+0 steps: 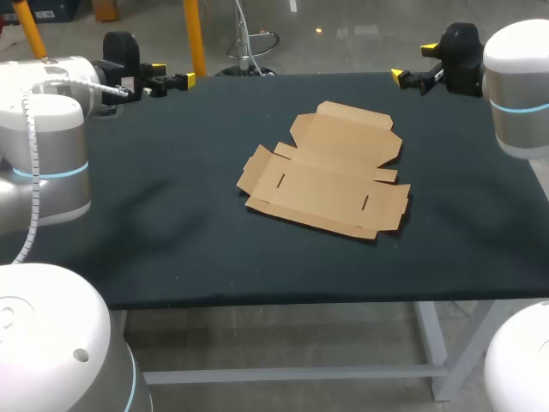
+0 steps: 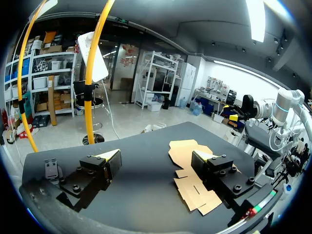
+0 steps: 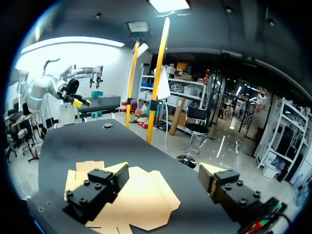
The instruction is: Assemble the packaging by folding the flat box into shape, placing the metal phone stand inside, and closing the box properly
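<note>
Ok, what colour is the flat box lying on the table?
The flat box is plain light brown cardboard. The head view shows it best.

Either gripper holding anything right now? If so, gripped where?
Nothing is held. The left gripper and right gripper are both open and empty at the far edge of the table; the flat cardboard box lies apart from both.

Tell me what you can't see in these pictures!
- Stand: no view shows it clearly. The small grey thing beside the left pincer, left wrist view, is too small to name.
- Box: the left pincer and the right pincer each cover part of it in their own wrist views.
- Table, far left corner: head view, the left arm hides it.
</note>
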Available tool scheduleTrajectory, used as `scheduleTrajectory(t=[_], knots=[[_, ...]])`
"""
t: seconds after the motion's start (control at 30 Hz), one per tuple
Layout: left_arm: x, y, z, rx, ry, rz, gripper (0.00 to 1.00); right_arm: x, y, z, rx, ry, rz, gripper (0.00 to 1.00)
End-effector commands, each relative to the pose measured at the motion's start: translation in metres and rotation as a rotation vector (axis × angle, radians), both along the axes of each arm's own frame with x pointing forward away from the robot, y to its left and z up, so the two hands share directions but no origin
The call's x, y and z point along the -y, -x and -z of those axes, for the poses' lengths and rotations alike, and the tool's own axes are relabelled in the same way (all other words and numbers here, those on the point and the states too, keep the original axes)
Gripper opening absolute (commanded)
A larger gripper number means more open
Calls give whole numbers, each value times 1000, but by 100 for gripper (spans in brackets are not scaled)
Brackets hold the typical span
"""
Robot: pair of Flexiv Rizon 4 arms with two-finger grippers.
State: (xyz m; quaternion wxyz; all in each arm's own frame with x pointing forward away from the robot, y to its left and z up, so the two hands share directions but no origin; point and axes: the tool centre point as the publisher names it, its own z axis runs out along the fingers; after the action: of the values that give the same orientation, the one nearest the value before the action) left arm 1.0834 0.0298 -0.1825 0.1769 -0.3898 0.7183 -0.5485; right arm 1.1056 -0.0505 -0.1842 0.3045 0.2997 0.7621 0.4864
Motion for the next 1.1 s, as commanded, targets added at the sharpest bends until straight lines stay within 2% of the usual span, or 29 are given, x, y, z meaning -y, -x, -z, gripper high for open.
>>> scheduleTrajectory(t=[0.03,0.73,0.83,0.9,1.0,1.1], knots=[[0,0,0,0,0,0,100,0,1,0,2,-1,1,100],[0,0,0,0,0,0,100,0,1,0,2,-1,1,100],[1,-1,0,-37,-13,11,100,0,3,2,-31,-19,-3,100],[1,2,0,-65,-7,33,100,1,6,4,-92,-46,12,100],[0,7,1,-138,-13,25,100,3,11,7,-167,-51,42,100],[3,12,3,-240,-51,-22,100,5,18,11,-240,-42,83,100]])
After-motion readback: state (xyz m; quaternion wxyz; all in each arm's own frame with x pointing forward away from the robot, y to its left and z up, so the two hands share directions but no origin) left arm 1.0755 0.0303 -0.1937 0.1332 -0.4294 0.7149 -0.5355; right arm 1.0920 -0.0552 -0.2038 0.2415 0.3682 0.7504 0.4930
